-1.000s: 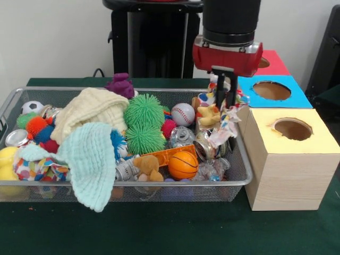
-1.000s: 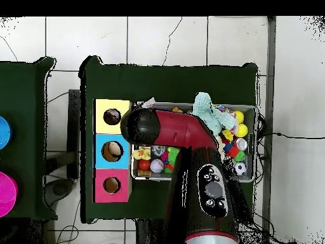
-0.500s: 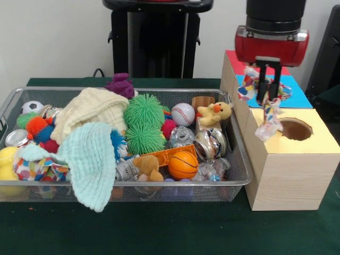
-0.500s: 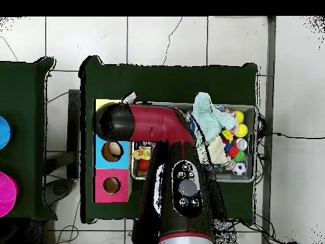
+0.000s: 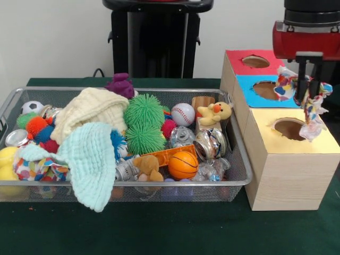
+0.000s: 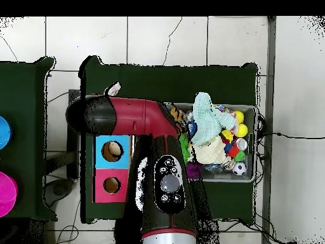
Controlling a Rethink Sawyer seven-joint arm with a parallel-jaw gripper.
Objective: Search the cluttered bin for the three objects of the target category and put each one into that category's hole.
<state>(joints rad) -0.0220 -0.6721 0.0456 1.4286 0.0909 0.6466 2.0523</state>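
The black-fingered gripper (image 5: 307,90) under its red wrist housing hung at the front view's 2 o'clock, pinching a small soft white cloth printed with red, blue, yellow and pink patches (image 5: 311,109); the cloth bunched around the fingers and trailed a loose tail downward, so the grip appeared to be on its upper fold, leaving the rest free to drop. That tail dangled just at the 3 o'clock edge of the round rough-edged hole (image 5: 290,129) cut through the yellow top of the nearest pale wooden box (image 5: 287,178), and by my reading the gripper sat slightly past the opening and would need shifting toward 9 o'clock before release, or the cloth could drape on the rim. Behind, toward 12 o'clock, stood the blue-topped hole (image 5: 265,89) and the red-topped hole (image 5: 255,61). At 9 o'clock of the boxes the wide shallow silver wire-mesh bin (image 5: 159,186) rested on the dark green bench (image 5: 159,228), crowded with toys; another patch-printed cloth (image 5: 33,169) lay at its 8 o'clock corner, half tucked under a large mint waffle cloth (image 5: 90,162), probably a later target. Overhead, the red arm (image 6: 136,117) covered the yellow box, hiding the hole there.
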